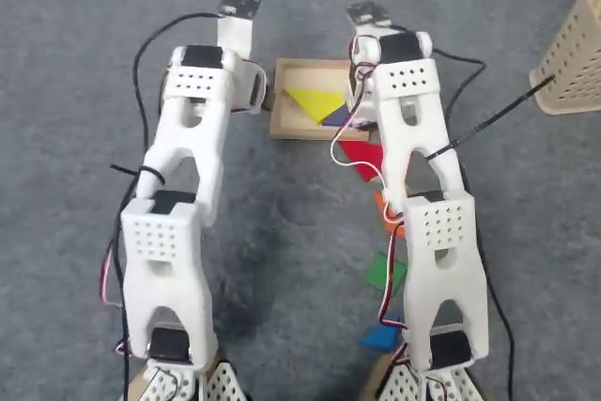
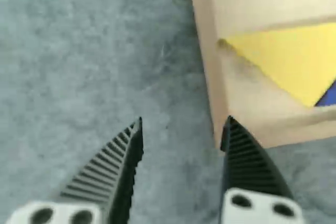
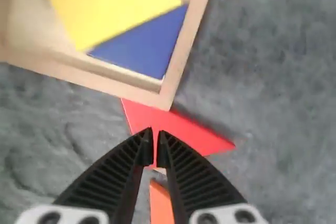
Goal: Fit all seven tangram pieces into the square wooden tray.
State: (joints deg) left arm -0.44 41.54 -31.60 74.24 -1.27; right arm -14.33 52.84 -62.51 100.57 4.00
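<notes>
High view: the square wooden tray [image 1: 278,105] lies on the grey felt-like mat [image 1: 84,138] in front of both arms. Inside it are a flat yellow triangle [image 1: 315,100] and a flat dark blue piece [image 1: 336,117]. A flat red triangle [image 1: 364,155] lies on the mat just outside the tray's near edge. A flat orange piece [image 1: 386,209], a flat green piece [image 1: 385,271] and a flat light blue piece [image 1: 379,335] follow in a row along the right arm.

Left wrist view: the left gripper [image 2: 184,129] is partly open and empty. One fingertip is at the tray's outer corner, the other over bare mat.

Right wrist view: the right gripper [image 3: 155,137] is closed to a thin slit and holds nothing. Its tips are over the red triangle's edge, near the tray corner.

The pieces look thin, stiff, light and smooth. I judge that the red triangle is best pinched across two opposite edges, with the fingers pressed into the mat (which probably yields a little). The fingers must first open.
</notes>
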